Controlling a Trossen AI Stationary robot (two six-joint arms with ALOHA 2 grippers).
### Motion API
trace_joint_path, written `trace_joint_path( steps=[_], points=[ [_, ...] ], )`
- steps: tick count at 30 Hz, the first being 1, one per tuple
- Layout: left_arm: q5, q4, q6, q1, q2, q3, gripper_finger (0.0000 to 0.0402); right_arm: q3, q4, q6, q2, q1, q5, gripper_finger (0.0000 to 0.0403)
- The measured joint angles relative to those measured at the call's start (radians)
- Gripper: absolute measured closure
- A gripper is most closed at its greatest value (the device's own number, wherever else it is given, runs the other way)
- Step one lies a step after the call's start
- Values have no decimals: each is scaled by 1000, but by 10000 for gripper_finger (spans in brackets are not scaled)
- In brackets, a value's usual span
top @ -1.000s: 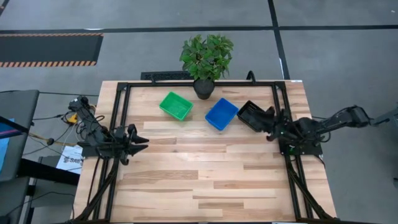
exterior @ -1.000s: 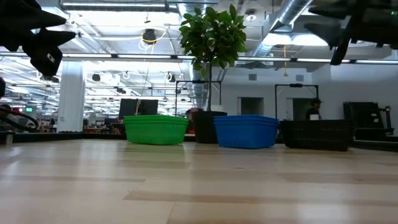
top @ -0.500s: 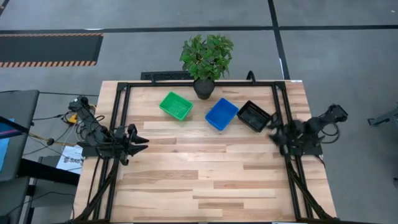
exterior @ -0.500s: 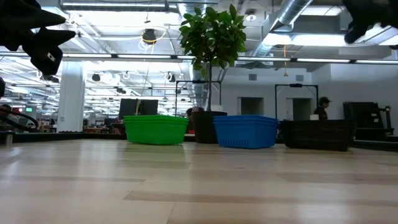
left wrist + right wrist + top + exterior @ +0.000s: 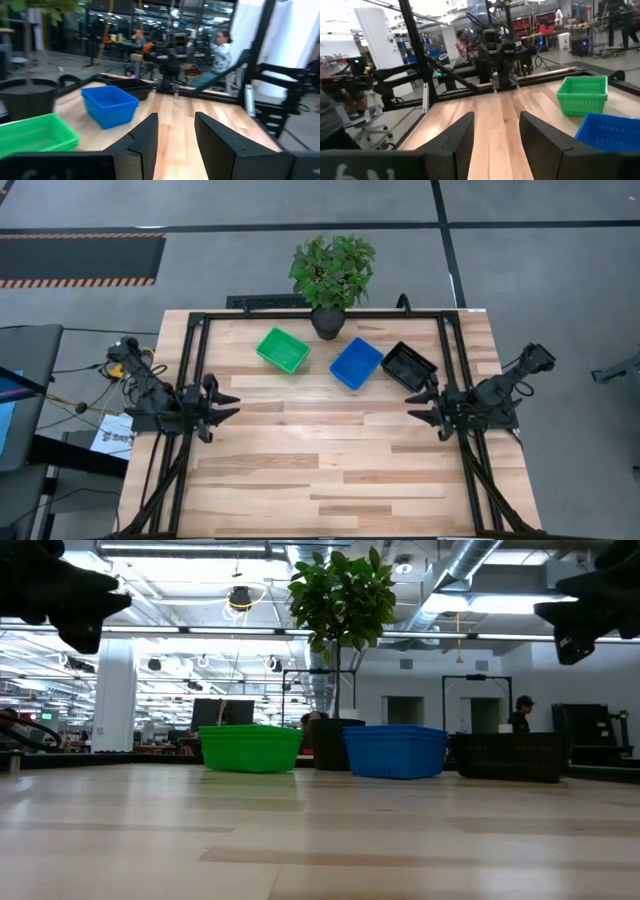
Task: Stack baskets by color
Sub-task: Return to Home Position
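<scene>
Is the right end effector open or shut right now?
Open. The right end effector holds nothing; its fingers stand apart in the wrist view, bare table between them.

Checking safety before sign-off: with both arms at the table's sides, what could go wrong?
The black basket stack lies closest to the open right end effector at the right edge; a stray swing could clip it. The green basket stack and blue basket stack flank the potted plant; a nudge might shove them into it. The left end effector idles open, opposite.
</scene>
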Motion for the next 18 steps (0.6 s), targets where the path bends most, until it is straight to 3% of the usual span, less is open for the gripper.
trace_joint_path(
  steps=[18],
  points=[
    [1, -2, -53, 26, 0, 0, 285, -1, -9, -98, 1, 18, 3, 222]
  ],
)
